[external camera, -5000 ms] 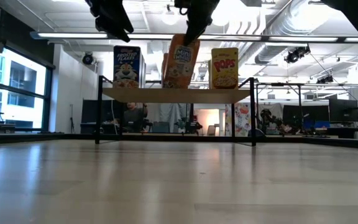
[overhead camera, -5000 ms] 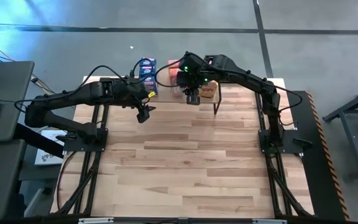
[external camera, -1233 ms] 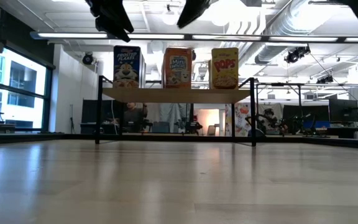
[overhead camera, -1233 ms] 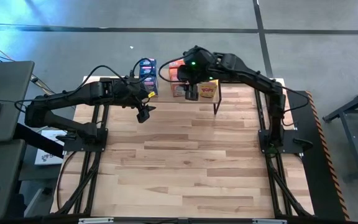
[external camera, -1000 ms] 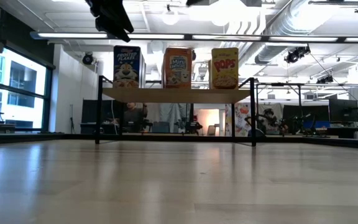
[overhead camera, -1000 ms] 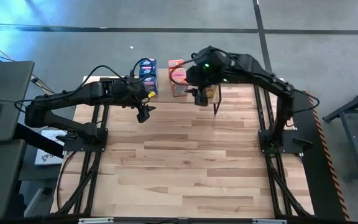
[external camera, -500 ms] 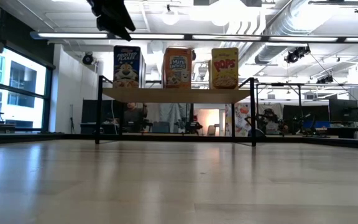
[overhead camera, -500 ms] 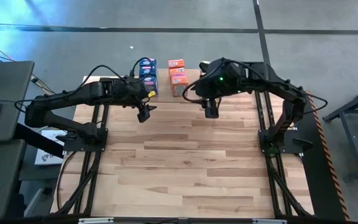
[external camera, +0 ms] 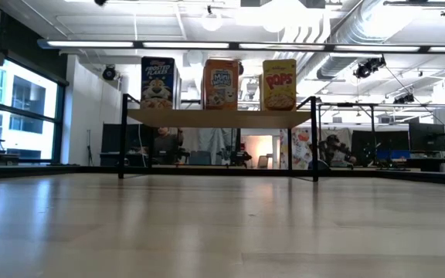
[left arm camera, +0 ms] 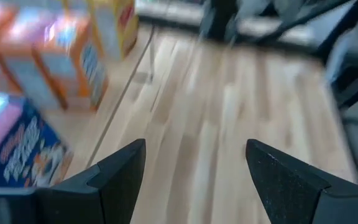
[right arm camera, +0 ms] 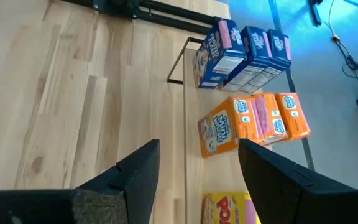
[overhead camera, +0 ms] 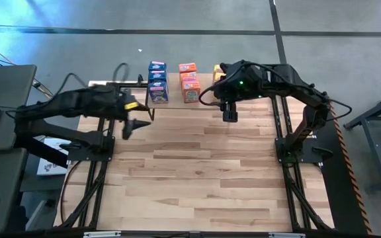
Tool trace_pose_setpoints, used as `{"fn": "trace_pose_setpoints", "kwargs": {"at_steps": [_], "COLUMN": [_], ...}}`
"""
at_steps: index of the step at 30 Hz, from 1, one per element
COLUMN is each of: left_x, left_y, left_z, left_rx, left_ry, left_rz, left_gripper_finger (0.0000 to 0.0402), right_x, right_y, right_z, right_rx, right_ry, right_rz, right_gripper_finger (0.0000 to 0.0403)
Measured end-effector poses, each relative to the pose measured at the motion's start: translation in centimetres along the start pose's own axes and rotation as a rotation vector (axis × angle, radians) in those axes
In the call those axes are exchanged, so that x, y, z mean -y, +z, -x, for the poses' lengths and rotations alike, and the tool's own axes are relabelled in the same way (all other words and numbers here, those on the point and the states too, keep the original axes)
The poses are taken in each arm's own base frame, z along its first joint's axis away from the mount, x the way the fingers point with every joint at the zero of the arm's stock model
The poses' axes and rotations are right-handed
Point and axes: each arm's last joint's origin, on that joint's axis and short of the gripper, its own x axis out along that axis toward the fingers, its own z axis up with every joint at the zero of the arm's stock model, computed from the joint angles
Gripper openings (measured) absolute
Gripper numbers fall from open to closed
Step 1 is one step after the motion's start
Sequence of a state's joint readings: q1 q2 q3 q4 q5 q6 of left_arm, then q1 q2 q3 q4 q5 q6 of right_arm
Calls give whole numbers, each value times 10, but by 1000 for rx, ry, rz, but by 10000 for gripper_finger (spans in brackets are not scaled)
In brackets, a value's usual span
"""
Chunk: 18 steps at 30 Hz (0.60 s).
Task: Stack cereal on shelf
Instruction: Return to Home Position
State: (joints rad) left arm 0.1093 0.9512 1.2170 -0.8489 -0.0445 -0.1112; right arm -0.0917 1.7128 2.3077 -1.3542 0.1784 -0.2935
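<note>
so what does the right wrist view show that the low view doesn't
Only the right wrist view shows depth: the blue boxes and orange boxes each run three deep, seen past the open right gripper. Only the low view shows the printed fronts square on, the shelf edge-on on its black legs, and the room behind. Both show the shelf carrying blue, orange and a yellow box side by side.
</note>
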Motion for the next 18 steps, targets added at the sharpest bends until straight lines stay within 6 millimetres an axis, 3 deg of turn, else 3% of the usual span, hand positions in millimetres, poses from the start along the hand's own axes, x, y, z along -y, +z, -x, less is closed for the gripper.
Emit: {"fn": "trace_pose_setpoints", "kwargs": {"at_steps": [3,7,18], "left_x": [5,6,0], "left_y": [-7,-32,-111], "left_z": [20,35,14], "left_rx": [125,228,322], "left_ry": [-53,-107,-133], "left_rz": [-18,-25,33], "left_gripper_finger": [269,269,269], "right_x": [1,1,1], "right_y": [-1,-4,-6], "right_z": [4,8,19], "right_rx": [4,-7,34], "right_ry": [-3,1,70], "right_rz": [-4,-17,15], "right_gripper_finger": [211,211,211]}}
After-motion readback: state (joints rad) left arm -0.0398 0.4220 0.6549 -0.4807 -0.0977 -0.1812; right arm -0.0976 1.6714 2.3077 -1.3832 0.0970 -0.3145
